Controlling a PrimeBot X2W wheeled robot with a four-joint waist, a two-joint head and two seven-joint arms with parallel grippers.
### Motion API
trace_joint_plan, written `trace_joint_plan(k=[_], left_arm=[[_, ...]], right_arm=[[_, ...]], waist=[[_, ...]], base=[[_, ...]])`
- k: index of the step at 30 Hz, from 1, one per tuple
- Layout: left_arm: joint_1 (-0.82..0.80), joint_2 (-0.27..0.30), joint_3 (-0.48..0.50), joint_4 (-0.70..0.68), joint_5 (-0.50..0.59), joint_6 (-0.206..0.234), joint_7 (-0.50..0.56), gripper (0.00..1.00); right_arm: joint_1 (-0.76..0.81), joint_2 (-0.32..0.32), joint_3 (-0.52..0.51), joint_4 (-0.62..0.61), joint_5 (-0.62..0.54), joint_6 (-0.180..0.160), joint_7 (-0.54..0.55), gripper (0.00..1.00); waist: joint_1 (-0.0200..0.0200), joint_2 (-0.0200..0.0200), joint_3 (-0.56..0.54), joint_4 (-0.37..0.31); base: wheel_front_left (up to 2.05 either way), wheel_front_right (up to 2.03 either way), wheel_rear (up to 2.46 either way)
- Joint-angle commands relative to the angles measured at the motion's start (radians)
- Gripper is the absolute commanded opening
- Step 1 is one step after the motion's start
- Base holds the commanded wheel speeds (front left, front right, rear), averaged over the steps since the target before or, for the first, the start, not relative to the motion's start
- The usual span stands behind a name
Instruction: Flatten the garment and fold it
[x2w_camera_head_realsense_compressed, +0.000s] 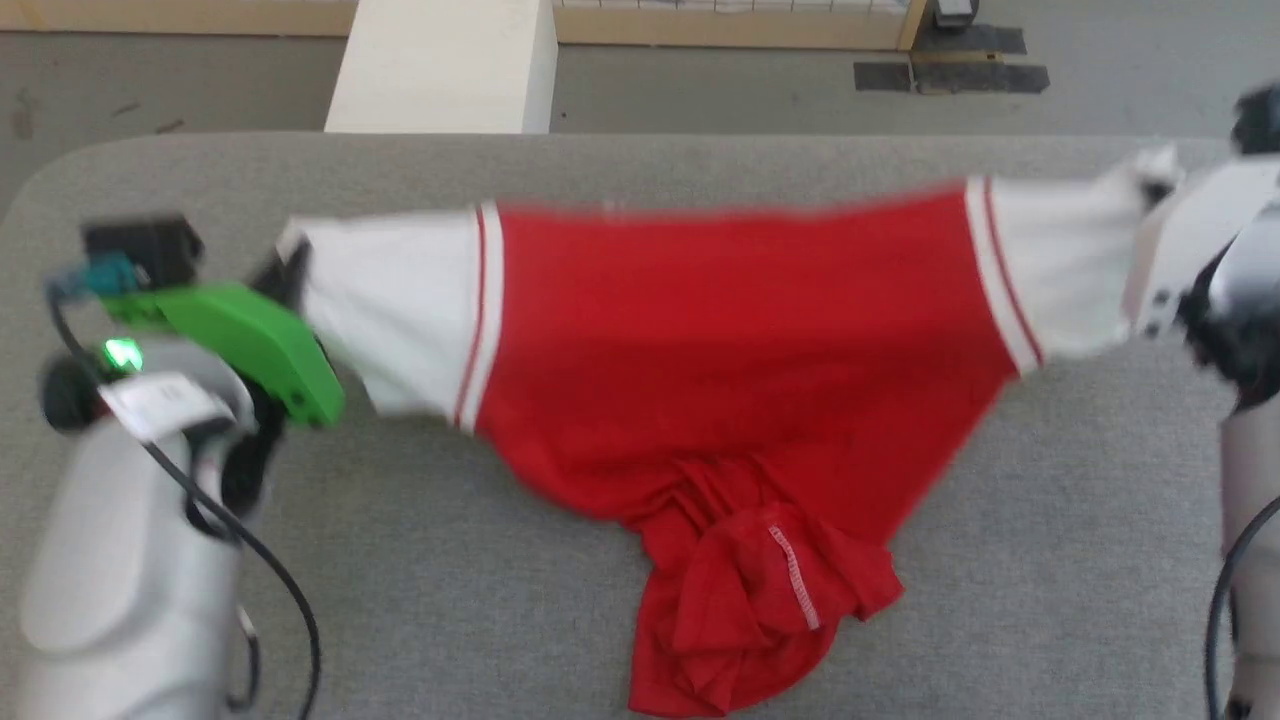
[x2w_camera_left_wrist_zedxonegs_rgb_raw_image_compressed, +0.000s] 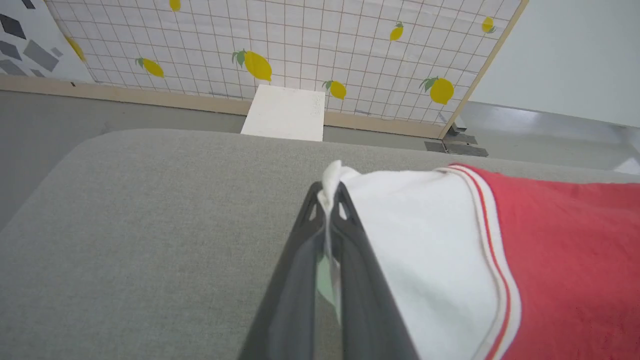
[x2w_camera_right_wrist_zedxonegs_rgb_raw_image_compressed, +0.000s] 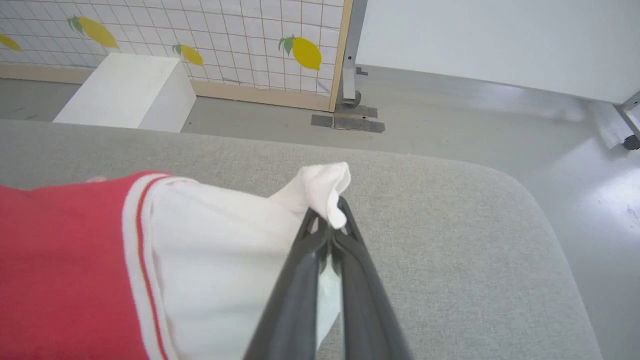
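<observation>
Head view: the garment (x2w_camera_head_realsense_compressed: 740, 340) is stretched sleeve to sleeve across the grey table (x2w_camera_head_realsense_compressed: 450, 600), its red lower part bunched in a heap toward the near edge. Left wrist view: the left gripper (x2w_camera_left_wrist_zedxonegs_rgb_raw_image_compressed: 327, 192) is clamped tight on one white sleeve tip. Right wrist view: the right gripper (x2w_camera_right_wrist_zedxonegs_rgb_raw_image_compressed: 330, 212) is pinching the other sleeve's tip.

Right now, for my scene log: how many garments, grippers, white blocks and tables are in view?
garment: 1
grippers: 2 (left gripper, right gripper, each shut on a white sleeve)
white block: 1
table: 1
Total: 5
</observation>
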Motion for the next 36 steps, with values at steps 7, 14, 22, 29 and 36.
trace_joint_plan(k=[7, 14, 22, 29, 36], left_arm=[[-0.275, 0.07, 0.044, -0.013, 0.052, 0.027, -0.03, 0.0], [-0.542, 0.099, 0.095, 0.04, 0.092, 0.083, -0.136, 0.0], [-0.77, 0.094, 0.141, 0.102, 0.099, 0.116, -0.314, 0.0], [-0.792, 0.085, 0.126, 0.165, 0.095, 0.083, -0.397, 0.0], [-0.586, 0.067, 0.061, 0.272, 0.085, 0.005, -0.382, 0.0]], right_arm=[[-0.25, -0.054, 0.042, -0.044, -0.002, -0.002, -0.015, 0.0], [-0.509, -0.074, 0.06, -0.012, -0.042, -0.002, -0.101, 0.0], [-0.743, -0.046, 0.035, 0.031, -0.108, -0.002, -0.276, 0.0], [-0.802, -0.024, 0.053, 0.094, -0.136, -0.002, -0.404, 0.0], [-0.599, -0.033, 0.095, 0.198, -0.05, -0.002, -0.434, 0.0]], waist=[[0.0, 0.0, 0.129, -0.038], [0.0, 0.0, 0.228, -0.049], [0.0, 0.0, 0.276, -0.041], [0.0, 0.0, 0.273, -0.026], [0.0, 0.0, 0.222, -0.017]], base=[[0.0, 0.0, 0.0], [0.0, 0.0, 0.0], [0.0, 0.0, 0.0], [0.0, 0.0, 0.0], [0.0, 0.0, 0.0]])
